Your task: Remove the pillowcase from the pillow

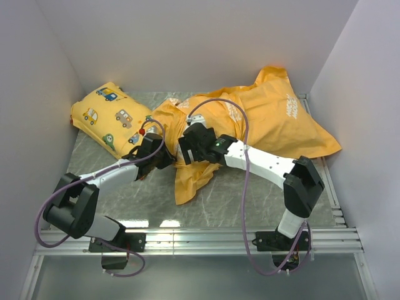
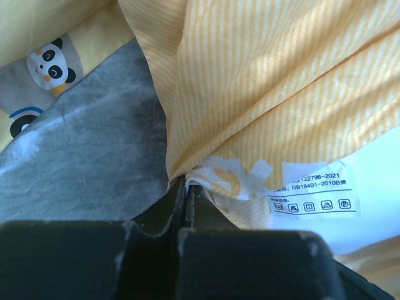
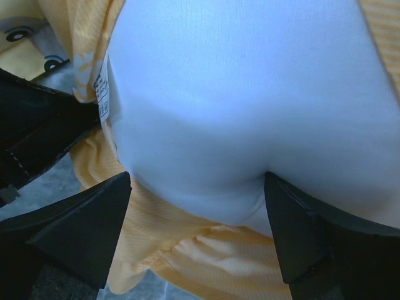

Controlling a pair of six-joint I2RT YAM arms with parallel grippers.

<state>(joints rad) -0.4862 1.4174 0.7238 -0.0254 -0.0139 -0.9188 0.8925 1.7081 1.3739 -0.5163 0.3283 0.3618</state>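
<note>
Grey tabletop (image 1: 250, 200) holds a car-print pillow (image 1: 109, 115) beside the orange pillowcase (image 1: 281, 119).

The orange pillowcase (image 1: 275, 119) is seen lying crumpled, spread from the far right corner toward the centre, with white lettering turned up. At its open left end the fabric is bunched, and the plump white pillow (image 3: 237, 94) is exposed there, smooth and bulging.
</note>
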